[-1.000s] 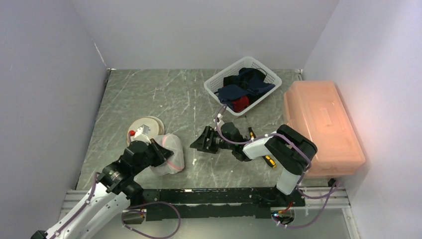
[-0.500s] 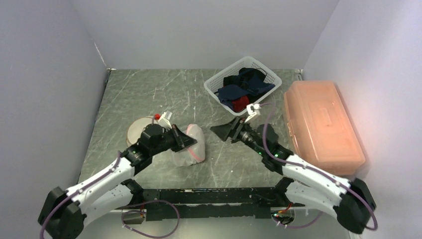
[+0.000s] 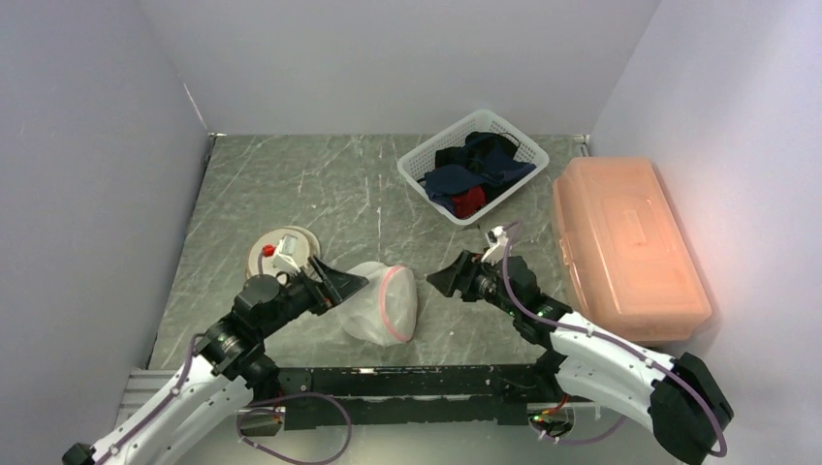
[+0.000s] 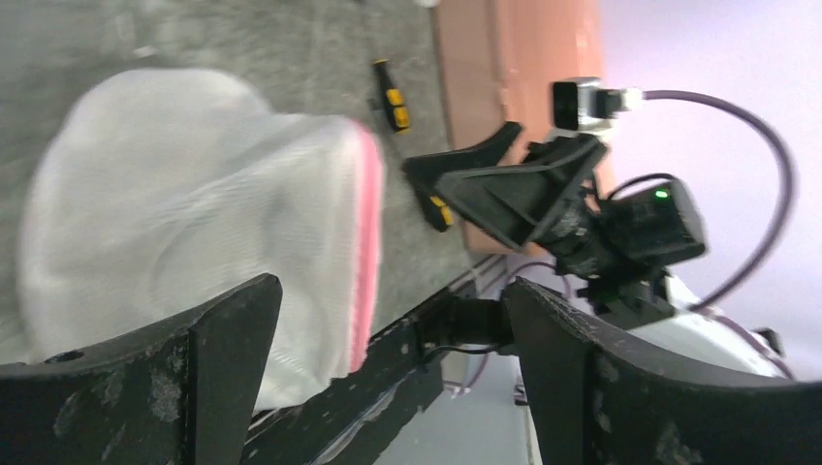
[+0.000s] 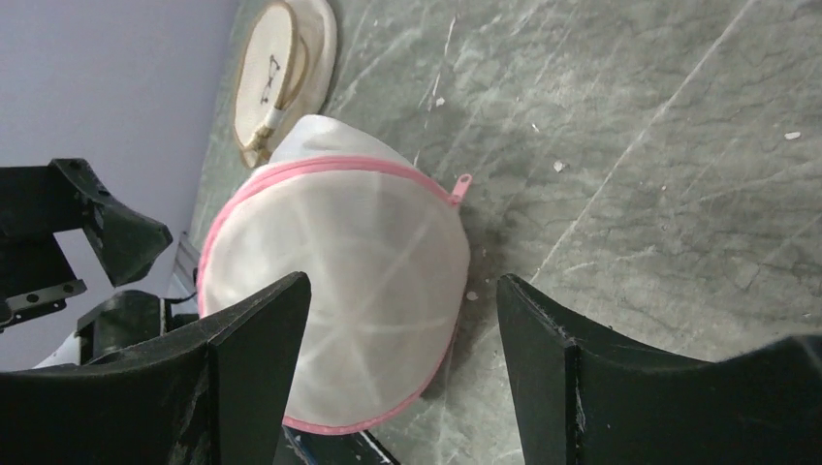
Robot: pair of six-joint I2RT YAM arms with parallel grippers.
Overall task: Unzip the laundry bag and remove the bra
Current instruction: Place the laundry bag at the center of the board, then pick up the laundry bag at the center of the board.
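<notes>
**Bag lies free between 2 open jaws**

A grey marbled bench (image 3: 291, 184) fills a pale-walled booth. An orange lidded box (image 3: 628, 247) sits along its right side, and a white basket (image 3: 417, 170) of dark clothes behind centre. Near the front lies the laundry bag (image 3: 381, 302), white mesh, its pink zip closed; no bra can be made out through it. Smallest is the zip pull (image 5: 459, 186), at the ring's edge. Nothing pins the bag, so a tug on the pull would likely drag the soft bag rather than open it. Both jaws stand wide apart and empty: the left jaws just beside the bag, the right jaws facing its zip ring, apart from it.
</notes>
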